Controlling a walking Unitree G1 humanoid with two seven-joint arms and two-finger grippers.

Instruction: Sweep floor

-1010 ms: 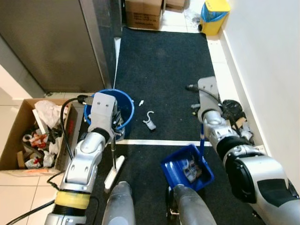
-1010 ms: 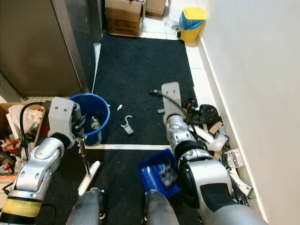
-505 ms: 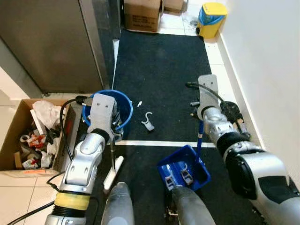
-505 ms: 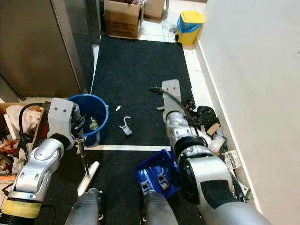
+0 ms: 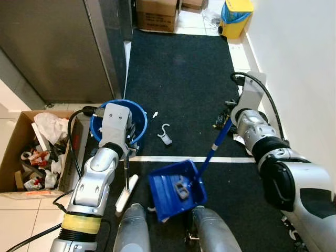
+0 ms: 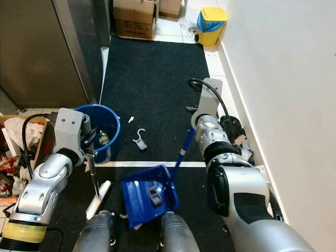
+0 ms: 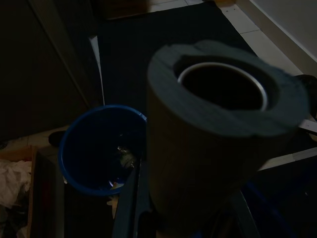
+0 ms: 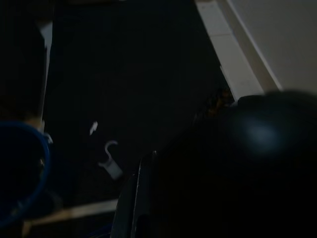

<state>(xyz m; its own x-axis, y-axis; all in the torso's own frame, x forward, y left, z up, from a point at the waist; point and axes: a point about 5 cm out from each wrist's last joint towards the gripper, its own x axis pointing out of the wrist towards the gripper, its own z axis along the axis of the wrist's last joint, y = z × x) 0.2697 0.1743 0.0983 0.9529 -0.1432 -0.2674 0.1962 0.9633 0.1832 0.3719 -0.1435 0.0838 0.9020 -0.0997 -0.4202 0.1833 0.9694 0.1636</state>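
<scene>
My left gripper (image 5: 127,150) is shut on the thin broom handle (image 5: 126,170), just in front of the blue bucket (image 5: 140,116). The white broom head (image 5: 127,192) rests on the black mat. My right gripper (image 5: 229,121) is shut on the blue dustpan handle (image 5: 213,148) near the right wall. The blue dustpan (image 5: 176,189) hangs tilted above the mat between my legs, with a small grey piece in it. A white hook (image 5: 165,135) and a small white scrap (image 5: 155,114) lie on the mat beside the bucket. The bucket (image 7: 94,148) holds some litter.
A cardboard box (image 5: 16,157) full of rubbish stands at the left. A metal door (image 5: 58,47) rises behind the bucket. The white wall (image 5: 294,63) runs along the right, with dark litter (image 6: 233,128) at its foot. A yellow bin (image 5: 236,11) and another cardboard box (image 5: 157,13) stand far ahead.
The dustpan has swung left from my right side to in front of my legs and now tilts. My right wrist has moved toward the wall. The left arm and broom are unmoved.
</scene>
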